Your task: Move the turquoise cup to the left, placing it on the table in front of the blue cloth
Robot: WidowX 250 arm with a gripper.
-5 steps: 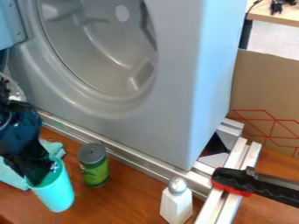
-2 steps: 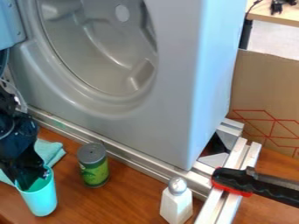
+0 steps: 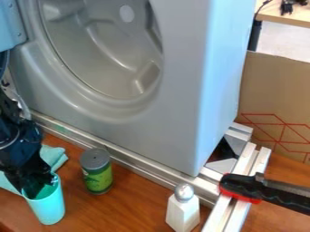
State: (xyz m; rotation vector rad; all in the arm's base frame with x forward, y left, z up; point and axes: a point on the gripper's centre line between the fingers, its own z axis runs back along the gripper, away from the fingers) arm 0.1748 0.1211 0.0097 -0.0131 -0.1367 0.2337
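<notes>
At the lower left, my black gripper [image 3: 39, 185] hangs down into the mouth of a turquoise cup [image 3: 48, 208], shut on its rim. The cup leans slightly, its mouth towards the upper left; whether its base touches the table I cannot tell. Behind the gripper and cup lies a turquoise cloth [image 3: 54, 155], partly hidden by them. A green can with a grey lid [image 3: 97, 174] stands upright just right of the cup. Farther right is a white bottle with a silvery round cap [image 3: 183, 210].
A large grey machine with a round opening [image 3: 181, 90] stands behind a metal rail [image 3: 136, 163] along the wooden table [image 3: 130, 206]. A black and red clamp handle [image 3: 260, 188] crosses the rails at right. Behind it is a cardboard panel [image 3: 272, 90].
The cup and gripper first moved left together, then slightly back to the right. The cup stands less tilted than a second ago. The can and bottle have stayed put.
</notes>
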